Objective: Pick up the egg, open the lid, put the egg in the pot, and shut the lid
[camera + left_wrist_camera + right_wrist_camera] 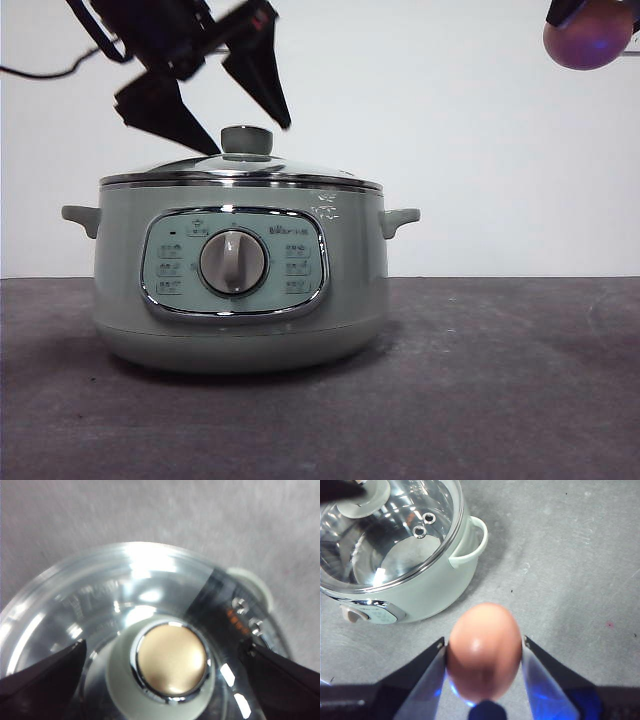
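Observation:
The sage-green pot (240, 300) stands on the dark table with the glass lid (240, 172) on it. My left gripper (252, 138) hangs open over the lid, one jaw on each side of the green knob (246, 140) without touching it. In the left wrist view the knob's gold-coloured top (171, 660) sits between the open gripper (162, 647) jaws. High to the right of the pot, my right gripper (484, 641) is shut on the brown-orange egg (484, 650). That egg (588, 40) shows at the front view's top right corner.
The pot's side handles (400, 218) stick out left and right. Two steam-hole rivets (422, 525) sit in the lid (390, 545). Bare grey table (570, 570) stretches to the right of the pot (420, 597) under the held egg.

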Available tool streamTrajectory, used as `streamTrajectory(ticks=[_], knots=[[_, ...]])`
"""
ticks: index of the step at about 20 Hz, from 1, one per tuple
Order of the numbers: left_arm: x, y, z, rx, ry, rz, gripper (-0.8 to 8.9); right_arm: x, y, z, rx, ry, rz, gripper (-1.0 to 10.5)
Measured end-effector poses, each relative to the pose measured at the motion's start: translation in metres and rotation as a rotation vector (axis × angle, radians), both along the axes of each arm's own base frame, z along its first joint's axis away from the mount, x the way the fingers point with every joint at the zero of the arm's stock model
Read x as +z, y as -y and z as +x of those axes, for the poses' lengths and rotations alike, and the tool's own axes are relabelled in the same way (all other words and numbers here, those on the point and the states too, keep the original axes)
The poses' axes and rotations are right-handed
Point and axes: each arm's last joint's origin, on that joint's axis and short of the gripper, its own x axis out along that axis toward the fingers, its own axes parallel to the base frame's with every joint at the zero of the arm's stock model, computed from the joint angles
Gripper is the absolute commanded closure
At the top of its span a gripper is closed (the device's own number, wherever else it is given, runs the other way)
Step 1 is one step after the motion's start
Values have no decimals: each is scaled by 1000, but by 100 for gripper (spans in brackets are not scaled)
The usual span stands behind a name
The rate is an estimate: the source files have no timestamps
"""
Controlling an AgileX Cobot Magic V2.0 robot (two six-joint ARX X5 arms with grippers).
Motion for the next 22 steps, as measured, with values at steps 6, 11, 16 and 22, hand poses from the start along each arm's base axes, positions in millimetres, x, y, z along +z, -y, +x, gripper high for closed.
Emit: streamTrajectory(ticks=[6, 11, 16, 22], knots=[[-3, 7, -1, 12, 12, 41, 382, 0, 0, 0, 1, 1, -1, 959], [-3, 7, -2, 10, 12, 42, 650, 0, 0, 0, 3, 2, -3, 959], [0, 7, -4, 4, 17, 47, 817, 0, 0, 0, 5, 4, -5, 959], [1, 7, -4, 2, 9, 54, 822, 0, 0, 0, 5, 3, -5, 959]])
